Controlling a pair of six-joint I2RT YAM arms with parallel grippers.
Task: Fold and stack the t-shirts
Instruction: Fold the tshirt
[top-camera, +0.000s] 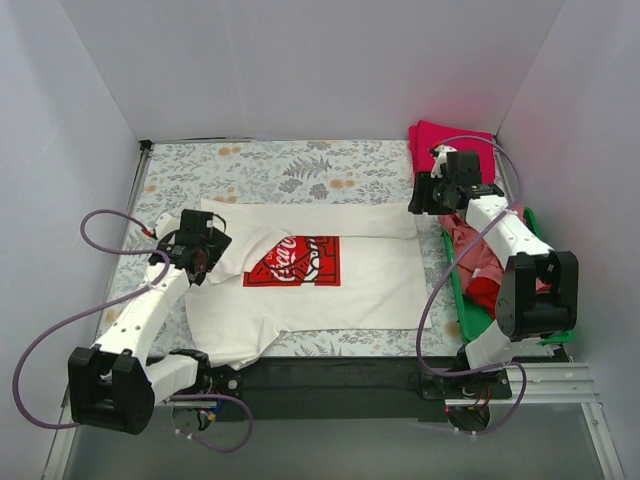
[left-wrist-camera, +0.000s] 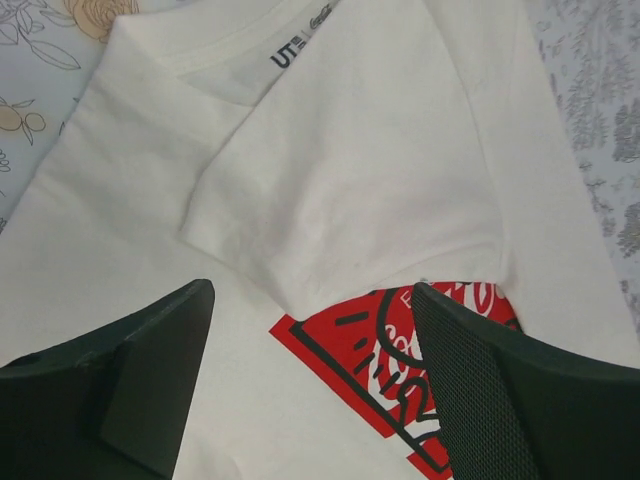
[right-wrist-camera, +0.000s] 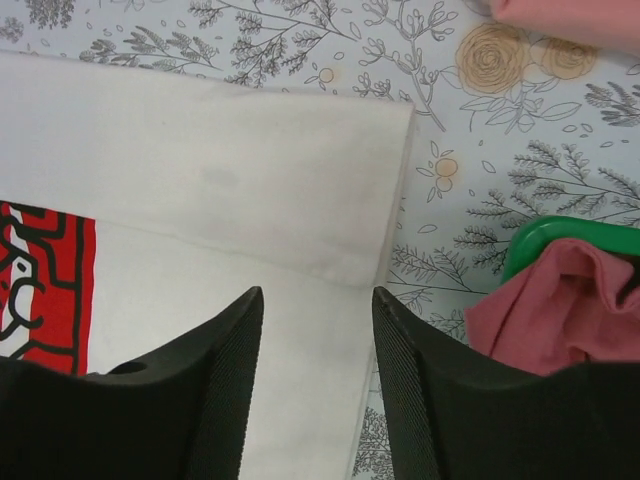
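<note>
Cream-white t-shirt (top-camera: 360, 295) lies on the floral tablecloth (top-camera: 260, 170), long axis 9 to 3 o'clock, as I hover left gripper (left-wrist-camera: 310, 300) over the 9 o'clock collar end and right gripper (right-wrist-camera: 318, 300) over the 3 o'clock hem, both jaws open, empty.

Bright, even light; soft shadows, sharp focus.

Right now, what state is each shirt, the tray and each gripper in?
cream-white t-shirt: laid flat, one sleeve and far side folded in.
magenta shirt: looks folded, far right corner.
pink and red shirts: crumpled in the tray.
green tray: holding unfolded shirts.
left gripper: open over the cream-white t-shirt.
right gripper: open over that shirt's edge.
</note>
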